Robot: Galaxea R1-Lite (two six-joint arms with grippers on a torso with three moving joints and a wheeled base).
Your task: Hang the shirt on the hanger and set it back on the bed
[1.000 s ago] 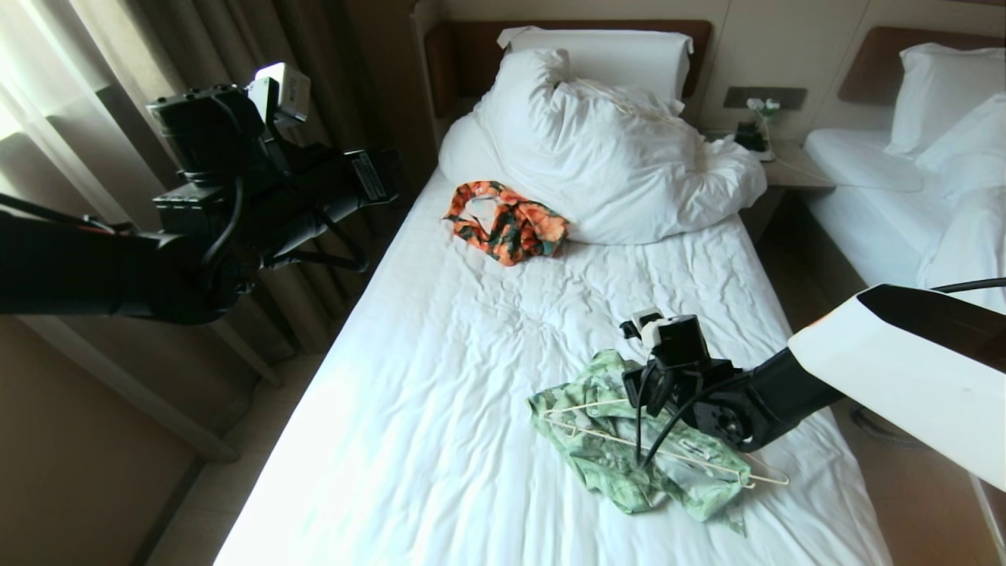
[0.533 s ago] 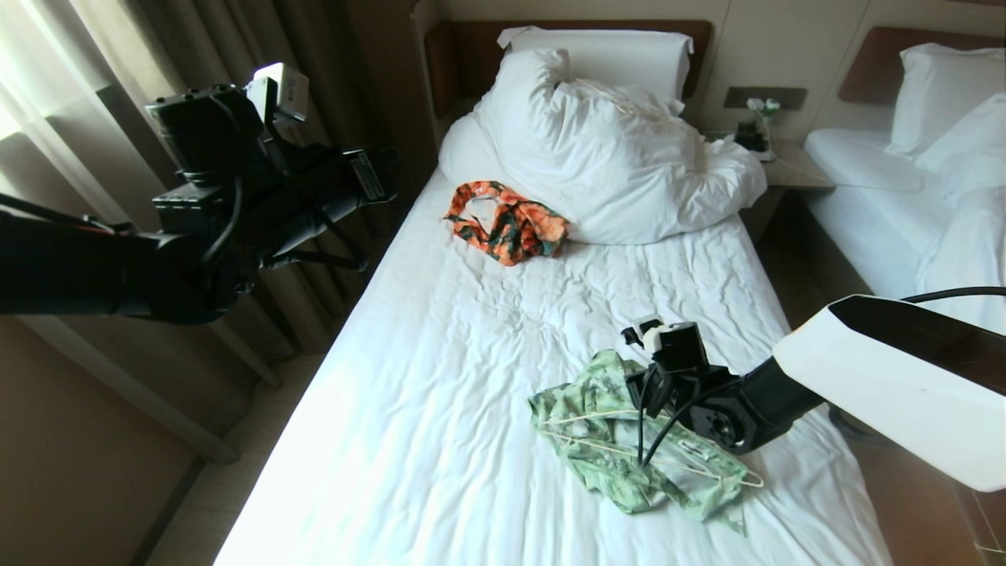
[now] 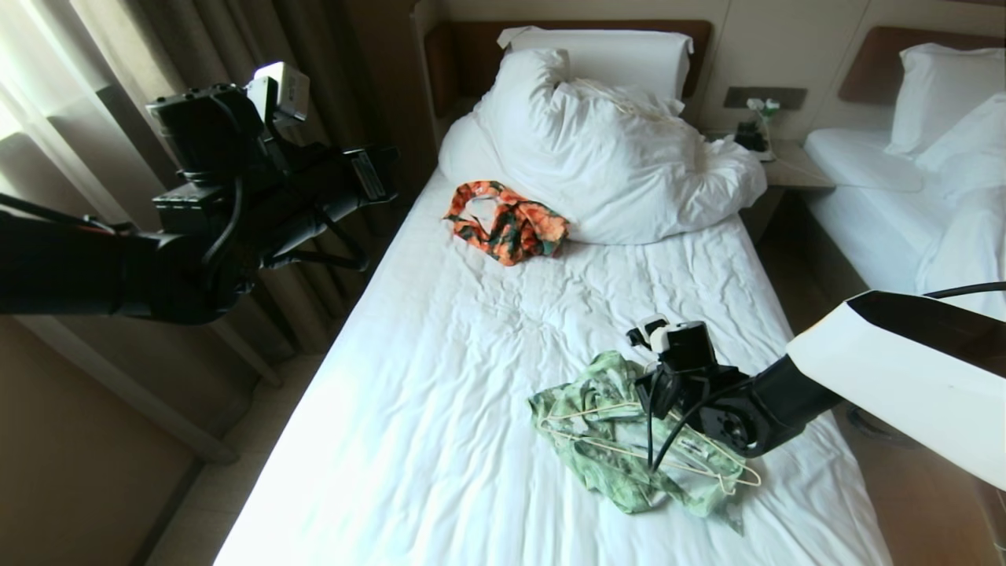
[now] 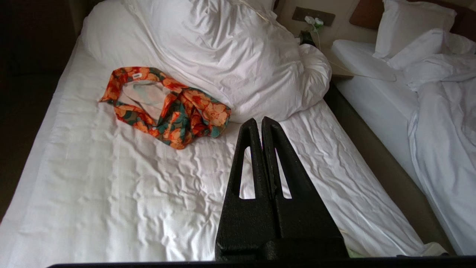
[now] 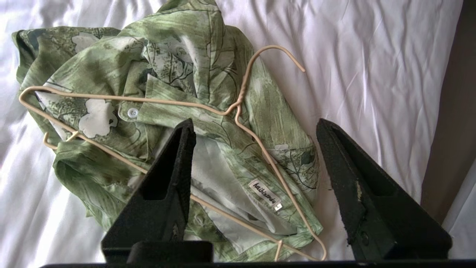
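Note:
The green-and-white floral shirt (image 3: 621,452) lies crumpled on the bed (image 3: 440,377), near its right front edge. The cream wire hanger (image 3: 597,443) lies flat on top of it. In the right wrist view the hanger (image 5: 237,108) crosses the shirt (image 5: 186,48), with its hook over the white sheet (image 5: 372,56). My right gripper (image 5: 256,124) hovers open just above the shirt's collar and label, holding nothing. My left gripper (image 4: 259,120) is shut and empty, held high over the bed's left side (image 3: 377,169).
An orange-and-dark-green garment (image 3: 507,222) lies near the heaped white duvet and pillows (image 3: 613,149) at the headboard. A second white bed (image 3: 904,196) stands to the right, past a nightstand (image 3: 778,165). Curtains (image 3: 78,94) hang on the left.
My right gripper has opened and let go of the hanger, which has settled flat on the shirt, its right corner drawn in a little. The left arm has not moved.

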